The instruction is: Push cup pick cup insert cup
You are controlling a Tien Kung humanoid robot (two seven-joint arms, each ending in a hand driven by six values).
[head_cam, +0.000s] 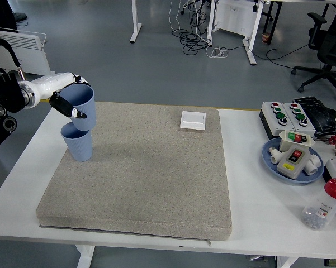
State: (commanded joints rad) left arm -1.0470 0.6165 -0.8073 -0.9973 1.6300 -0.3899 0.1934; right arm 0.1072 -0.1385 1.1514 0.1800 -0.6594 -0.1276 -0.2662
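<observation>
White, black-tipped fingers (72, 113) of the left hand (64, 95) wrap the upper blue cup (81, 108), holding it tight. There are two blue cups: the held one, upright, hangs directly over the lower blue cup (79, 144), its base at or just inside that cup's rim; contact is hard to make out. The lower cup stands upright at about ten o'clock on the grey mat (151, 178). Both cups are plain, pale blue, tapered and open-topped. One small white box (193, 120) lies near the mat's far right corner. At three o'clock on the white table (268, 195), a blue plate (273, 162) of switch parts is fully in view
</observation>
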